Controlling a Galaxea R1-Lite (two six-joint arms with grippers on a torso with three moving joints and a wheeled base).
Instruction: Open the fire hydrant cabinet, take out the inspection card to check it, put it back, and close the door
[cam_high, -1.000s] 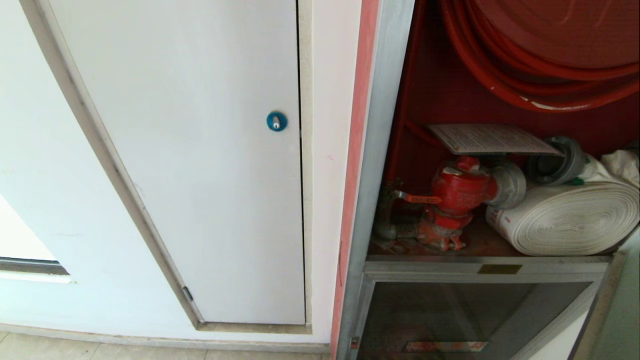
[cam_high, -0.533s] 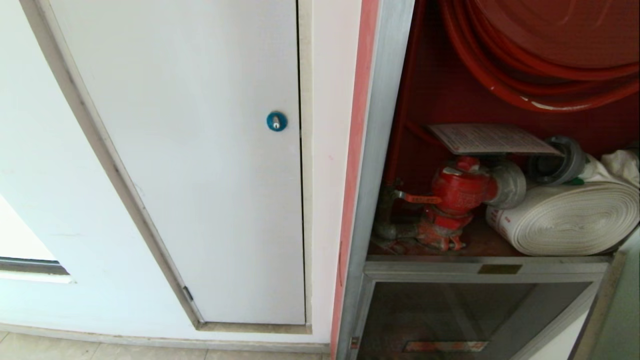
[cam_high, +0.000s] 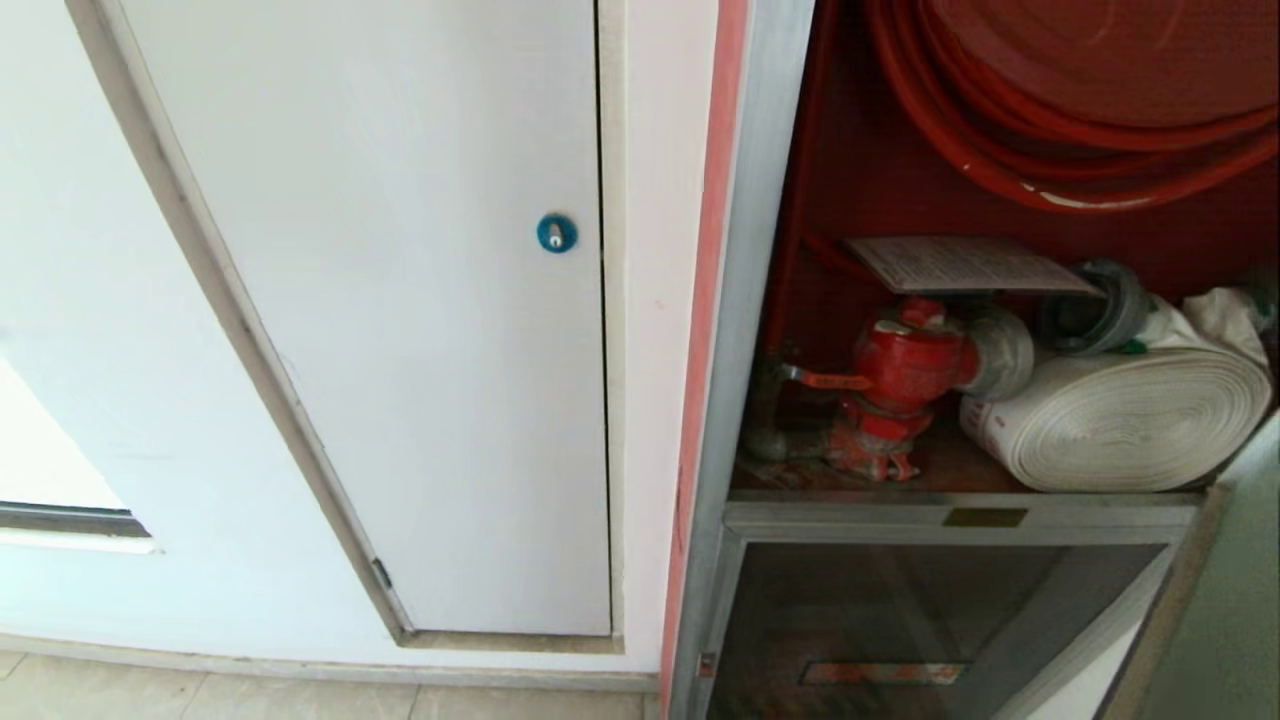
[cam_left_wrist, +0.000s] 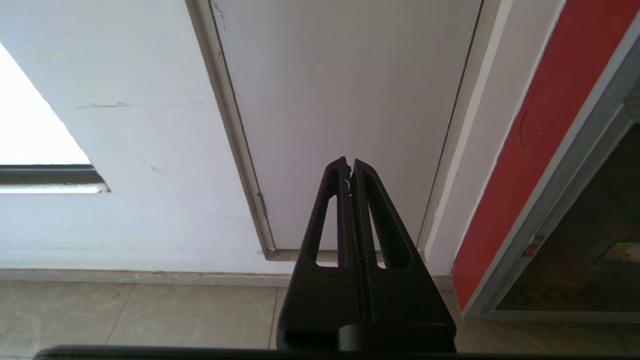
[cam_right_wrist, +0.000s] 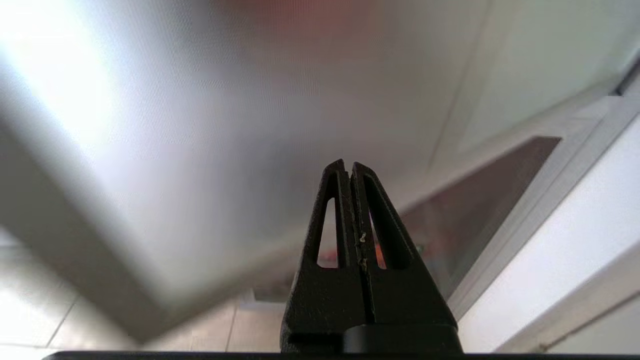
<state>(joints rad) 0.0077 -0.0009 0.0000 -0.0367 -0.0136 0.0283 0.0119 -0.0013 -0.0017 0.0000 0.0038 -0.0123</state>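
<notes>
The fire hydrant cabinet stands open on the right of the head view, its red inside showing. The inspection card lies flat on top of the red valve, next to the white rolled hose and below the red hose reel. The door is swung out at the lower right edge. It fills the right wrist view as a blurred pane close ahead. My left gripper is shut and empty, facing the white wall panel. My right gripper is shut and empty near the door. Neither arm shows in the head view.
A white panel with a blue round lock lies left of the cabinet. Under the open compartment are a small brass plate and a lower glass panel. Beige floor tiles run along the wall's foot.
The whole head view has shifted a little, so the cabinet and panel sit slightly higher in the picture. Nothing in the scene itself has moved.
</notes>
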